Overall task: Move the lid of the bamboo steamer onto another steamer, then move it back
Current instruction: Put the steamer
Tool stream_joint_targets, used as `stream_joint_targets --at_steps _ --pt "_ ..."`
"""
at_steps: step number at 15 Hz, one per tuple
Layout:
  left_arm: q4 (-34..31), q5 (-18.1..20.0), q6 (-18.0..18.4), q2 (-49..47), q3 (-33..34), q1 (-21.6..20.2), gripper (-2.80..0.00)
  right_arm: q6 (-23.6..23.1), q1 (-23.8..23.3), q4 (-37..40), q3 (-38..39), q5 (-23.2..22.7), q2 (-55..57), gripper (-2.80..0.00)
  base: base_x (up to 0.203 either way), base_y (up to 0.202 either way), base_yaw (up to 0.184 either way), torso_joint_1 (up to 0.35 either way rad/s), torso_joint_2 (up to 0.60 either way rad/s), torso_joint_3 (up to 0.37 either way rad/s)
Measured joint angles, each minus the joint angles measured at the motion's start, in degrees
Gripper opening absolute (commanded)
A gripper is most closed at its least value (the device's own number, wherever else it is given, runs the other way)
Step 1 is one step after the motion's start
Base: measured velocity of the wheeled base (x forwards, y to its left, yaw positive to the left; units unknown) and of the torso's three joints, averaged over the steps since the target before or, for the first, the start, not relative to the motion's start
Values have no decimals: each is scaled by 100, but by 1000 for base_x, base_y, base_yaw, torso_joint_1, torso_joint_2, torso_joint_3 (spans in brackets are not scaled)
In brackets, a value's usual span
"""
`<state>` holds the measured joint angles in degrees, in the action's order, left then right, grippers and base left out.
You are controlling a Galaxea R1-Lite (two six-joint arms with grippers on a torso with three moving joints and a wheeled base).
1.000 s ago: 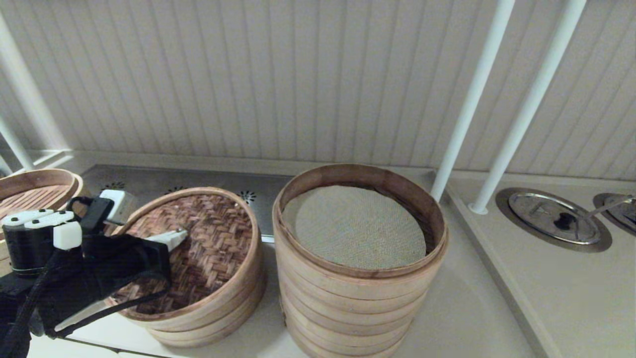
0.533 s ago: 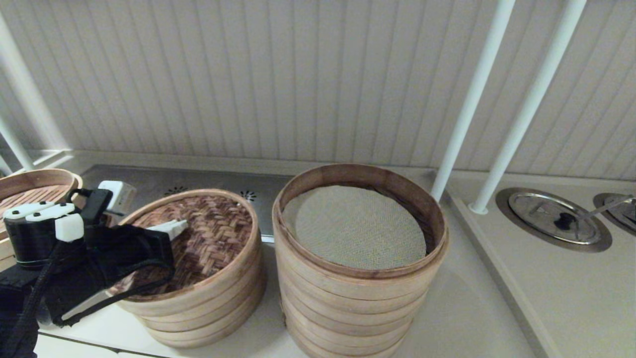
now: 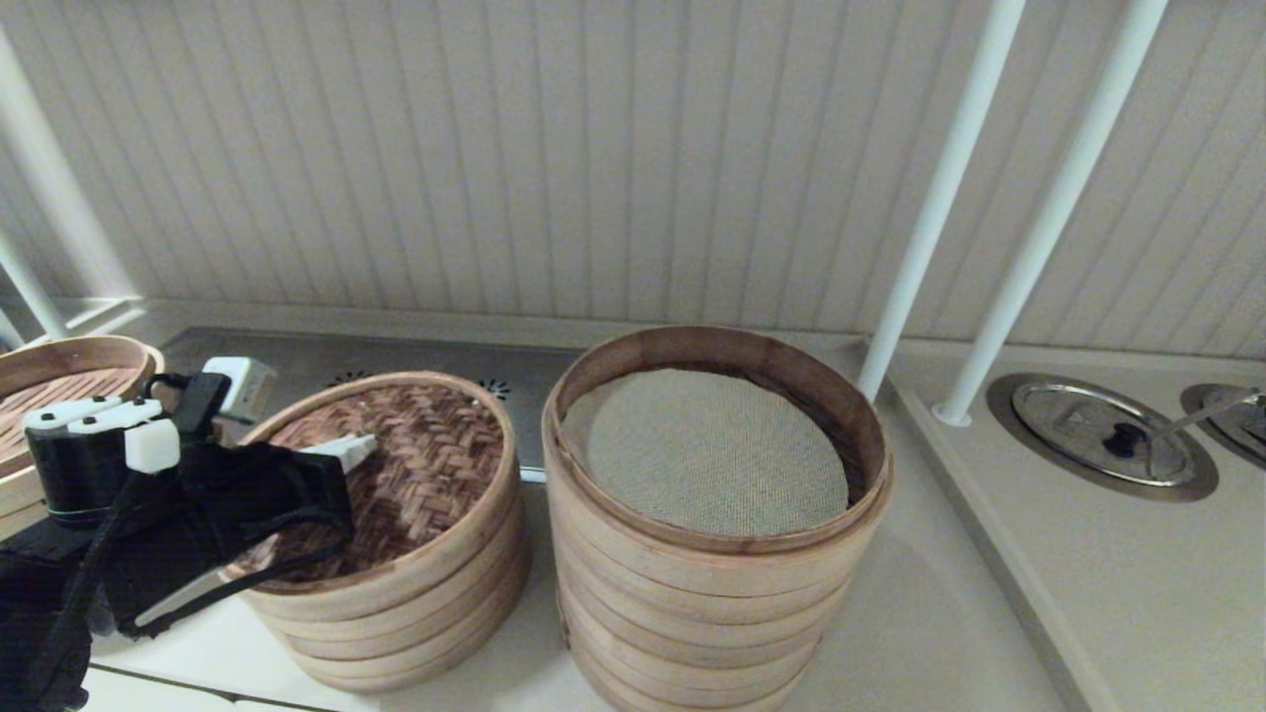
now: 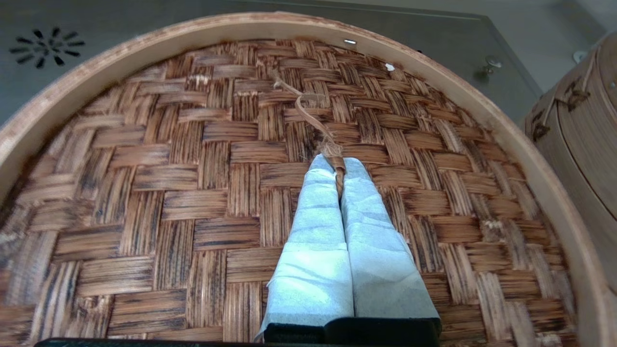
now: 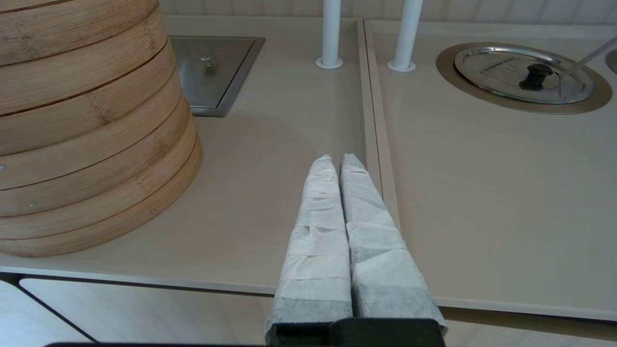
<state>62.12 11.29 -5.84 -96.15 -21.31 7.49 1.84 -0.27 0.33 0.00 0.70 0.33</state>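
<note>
Clamped tight on the thin bamboo loop handle [image 4: 332, 159] at the centre of the bamboo steamer lid [image 3: 396, 465], my left gripper [image 4: 337, 166] reaches over the woven top from the near left. That lid sits on the shorter stack [image 3: 406, 613], just left of another steamer [image 3: 707, 603], the tall stack with beige mesh inside. Out beyond that tall stack's right side, my right gripper [image 5: 336, 161] hovers idle over the counter [image 5: 482, 193], its fingers pressed together on nothing.

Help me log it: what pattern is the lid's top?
Dark brown herringbone weave on the bamboo steamer lid; left wrist view.
</note>
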Motion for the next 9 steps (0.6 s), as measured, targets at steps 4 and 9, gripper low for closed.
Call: stream_joint_targets --at_steps 4,9 --pt "17 0 -90 -107 -95 -24 -280 0 0 2 0 -2 0 -280 0 0 0 0 0 0" --pt "13 15 -205 -133 -106 -81 -280 0 0 2 0 -2 0 -280 0 0 0 0 0 0"
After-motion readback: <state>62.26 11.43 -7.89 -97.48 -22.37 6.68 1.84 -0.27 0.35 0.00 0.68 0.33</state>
